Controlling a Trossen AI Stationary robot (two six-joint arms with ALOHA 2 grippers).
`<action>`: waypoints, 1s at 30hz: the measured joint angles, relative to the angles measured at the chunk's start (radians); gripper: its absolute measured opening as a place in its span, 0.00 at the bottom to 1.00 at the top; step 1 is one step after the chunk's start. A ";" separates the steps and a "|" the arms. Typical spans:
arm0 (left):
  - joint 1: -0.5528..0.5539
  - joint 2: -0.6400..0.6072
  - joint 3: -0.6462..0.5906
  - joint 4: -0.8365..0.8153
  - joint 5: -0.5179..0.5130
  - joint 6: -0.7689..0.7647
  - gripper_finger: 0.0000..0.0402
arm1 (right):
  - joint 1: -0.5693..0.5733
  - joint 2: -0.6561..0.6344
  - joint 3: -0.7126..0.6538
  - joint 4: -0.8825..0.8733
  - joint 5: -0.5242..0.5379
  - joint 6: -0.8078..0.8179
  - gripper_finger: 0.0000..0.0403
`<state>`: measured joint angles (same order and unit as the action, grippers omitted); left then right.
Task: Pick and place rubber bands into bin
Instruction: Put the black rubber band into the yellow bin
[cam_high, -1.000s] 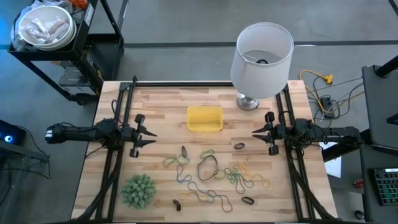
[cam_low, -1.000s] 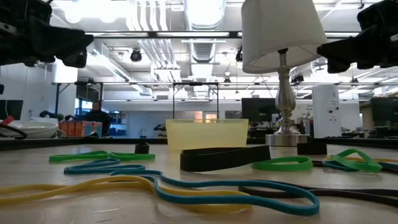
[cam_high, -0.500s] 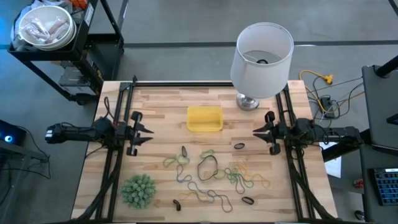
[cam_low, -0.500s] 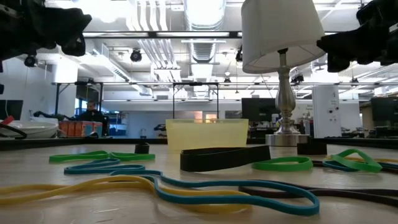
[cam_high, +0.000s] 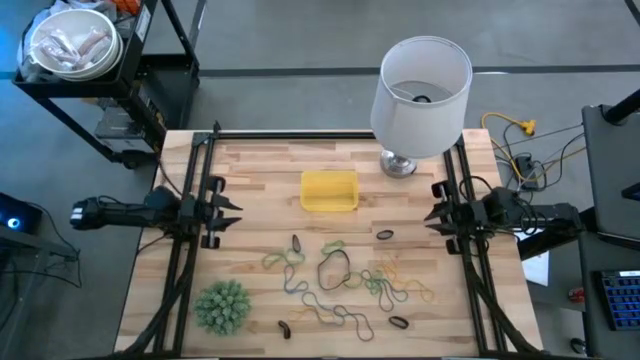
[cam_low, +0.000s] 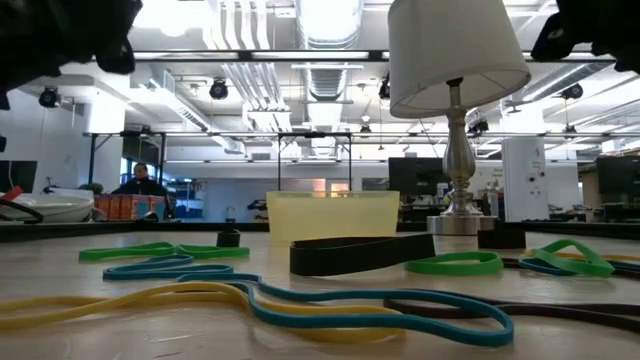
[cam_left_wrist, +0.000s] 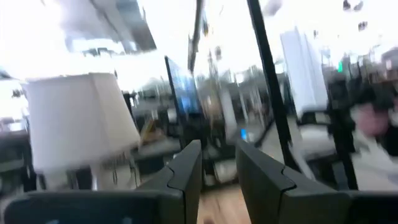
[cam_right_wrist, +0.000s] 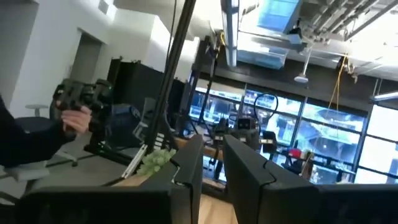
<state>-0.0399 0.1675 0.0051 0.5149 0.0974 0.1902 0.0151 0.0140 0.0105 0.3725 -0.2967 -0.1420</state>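
The bands (cam_high: 345, 280) lie scattered on the near half of the table (cam_high: 260, 170), none picked yet. Farther, the bin (cam_high: 329, 190) looks empty. My 2 pincers, left (cam_high: 222, 205) and right (cam_high: 432, 213), wait at the sides, fingers only slightly apart, grasping nothing.

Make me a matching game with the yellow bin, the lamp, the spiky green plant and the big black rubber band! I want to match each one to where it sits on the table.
Seen from above.
1. yellow bin
2. lamp
3. spiky green plant
4. big black rubber band

A. near left corner
B. far right corner
C. middle of the band pile
D. centre, beyond the bands

Pairs: 1-D, 2-B, 3-A, 4-C
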 joint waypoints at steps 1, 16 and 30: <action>0.000 0.003 0.000 0.024 0.006 0.000 0.21 | 0.000 0.003 0.000 -0.006 0.000 -0.009 0.14; 0.000 0.084 0.001 -0.018 0.040 0.141 0.21 | 0.000 0.125 -0.001 -0.048 0.000 -0.195 0.14; 0.000 0.202 0.067 0.087 0.160 0.143 0.21 | 0.000 0.248 0.232 -0.234 0.001 -0.208 0.14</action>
<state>-0.0402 0.3692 0.0720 0.6014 0.2569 0.3329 0.0154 0.2623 0.2422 0.1382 -0.2962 -0.3504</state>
